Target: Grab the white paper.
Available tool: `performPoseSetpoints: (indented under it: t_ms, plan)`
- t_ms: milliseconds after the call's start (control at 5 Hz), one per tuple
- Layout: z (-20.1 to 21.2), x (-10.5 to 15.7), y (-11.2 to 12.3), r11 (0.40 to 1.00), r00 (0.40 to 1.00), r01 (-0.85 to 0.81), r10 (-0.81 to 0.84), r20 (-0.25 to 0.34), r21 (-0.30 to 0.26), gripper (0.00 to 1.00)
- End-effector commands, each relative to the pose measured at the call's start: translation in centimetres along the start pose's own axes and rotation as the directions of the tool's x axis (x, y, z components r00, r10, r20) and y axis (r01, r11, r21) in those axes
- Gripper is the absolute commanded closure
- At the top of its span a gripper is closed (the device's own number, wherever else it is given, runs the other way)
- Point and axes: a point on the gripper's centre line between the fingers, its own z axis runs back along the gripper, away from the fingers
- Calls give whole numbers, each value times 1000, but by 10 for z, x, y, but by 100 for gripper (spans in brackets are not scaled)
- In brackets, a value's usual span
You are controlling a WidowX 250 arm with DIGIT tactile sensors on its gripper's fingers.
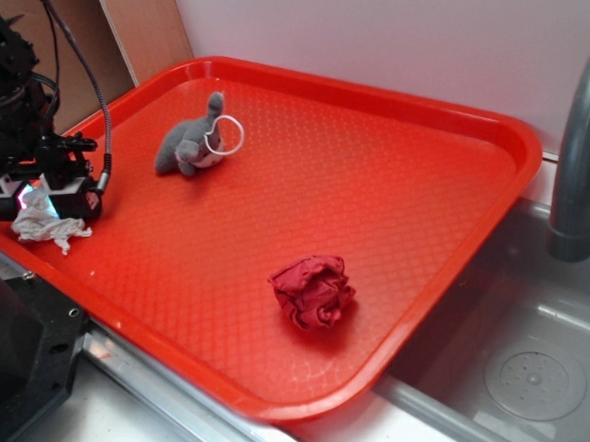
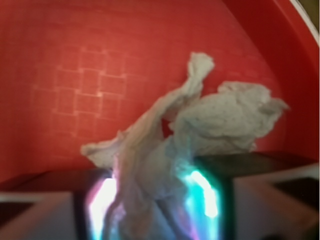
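The white paper is a wrinkly tissue wad at the near left corner of the red tray. My gripper stands right over it with its fingers closed onto the wad's top. In the wrist view the paper runs down between the two lit pads and is pinched there by the gripper. Its ragged ends spread out beyond the fingertips over the tray floor.
A grey plush animal with a white ring lies at the back left of the tray. A red wad lies near the front edge. A sink basin and a grey faucet are at the right.
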Motion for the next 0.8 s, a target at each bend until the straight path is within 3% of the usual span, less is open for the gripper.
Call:
performPoseSetpoints:
  t_ms: [0, 200, 400, 600]
  plan:
    - [61, -2, -22, 938, 938, 342, -338, 74, -53, 100]
    - [112, -6, -67, 845, 840, 534, -535, 87, 39, 100]
    - [166, -14, -100, 763, 759, 646, -640, 121, -16, 100]
    - [218, -25, -109, 738, 740, 670, -658, 139, -80, 100]
